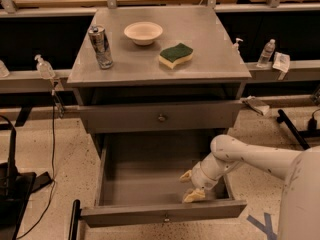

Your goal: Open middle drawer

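Observation:
The middle drawer (150, 184) stands pulled far out below the grey cabinet. Its shallow grey tray is bare, and its slim front with a small round knob (166, 217) faces me at the bottom. The top drawer (161, 117) above it is shut, and no third drawer shows. My gripper (190, 186) reaches in from the right on its white arm (250, 156). It hangs inside the tray's right front corner, just behind the front panel. Its tan fingertips (194, 196) are spread apart and hold nothing.
On the cabinet top stand a metal can (100, 46), a white bowl (143, 32) and a yellow-green sponge (176, 55). Small bottles (265, 53) stand on the rails at both sides. A black stand (10, 184) and cables sit on the floor at the left.

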Tool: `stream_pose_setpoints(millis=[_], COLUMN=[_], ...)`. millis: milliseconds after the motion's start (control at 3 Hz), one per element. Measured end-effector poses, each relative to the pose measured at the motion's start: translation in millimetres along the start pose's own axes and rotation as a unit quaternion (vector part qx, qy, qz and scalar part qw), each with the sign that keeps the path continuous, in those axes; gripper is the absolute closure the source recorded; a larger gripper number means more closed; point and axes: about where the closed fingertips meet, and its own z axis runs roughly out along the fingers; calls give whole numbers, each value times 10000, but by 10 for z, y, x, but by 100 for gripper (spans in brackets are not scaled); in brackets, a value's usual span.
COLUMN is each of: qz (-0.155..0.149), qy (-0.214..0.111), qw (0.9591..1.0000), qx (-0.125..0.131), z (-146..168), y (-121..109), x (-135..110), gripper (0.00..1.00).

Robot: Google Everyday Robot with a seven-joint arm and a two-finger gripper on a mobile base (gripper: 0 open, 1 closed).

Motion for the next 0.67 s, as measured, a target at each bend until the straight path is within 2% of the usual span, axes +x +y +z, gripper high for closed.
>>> stream_pose_setpoints(millis=[333, 667], qz=[-112, -279], qy=[149, 182], qw=[9998, 9992], qx=[84, 234], z=[-46, -202], y=[-81, -123], x=[-44, -169], gripper=[49, 77])
